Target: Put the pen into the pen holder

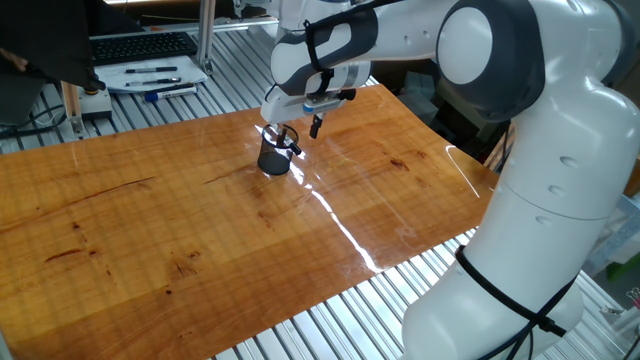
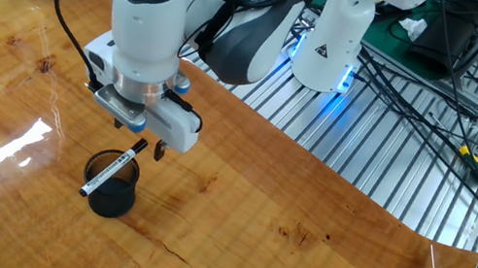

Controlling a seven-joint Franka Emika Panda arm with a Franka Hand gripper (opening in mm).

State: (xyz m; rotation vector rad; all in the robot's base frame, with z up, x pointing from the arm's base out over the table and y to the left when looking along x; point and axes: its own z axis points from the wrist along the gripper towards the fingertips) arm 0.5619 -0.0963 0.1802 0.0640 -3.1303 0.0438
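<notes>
The pen holder (image 1: 273,161) is a small black mesh cup with a shiny rim, standing on the wooden table (image 1: 150,230); it also shows in the other fixed view (image 2: 111,192). The pen (image 2: 110,171), white with black ends, leans slanted across the cup's rim, its lower end poking out over the near side. In the one fixed view only a short piece of the pen (image 1: 289,146) shows at the rim. My gripper (image 2: 151,148) hangs just above and right of the cup, open and empty; it also shows in the one fixed view (image 1: 305,128).
A white tray (image 1: 150,78) with pens and a keyboard (image 1: 140,45) lie beyond the table's far left edge. The robot base (image 2: 336,33) and cables (image 2: 442,101) stand behind the table. Metal slats (image 1: 330,320) border the wooden top.
</notes>
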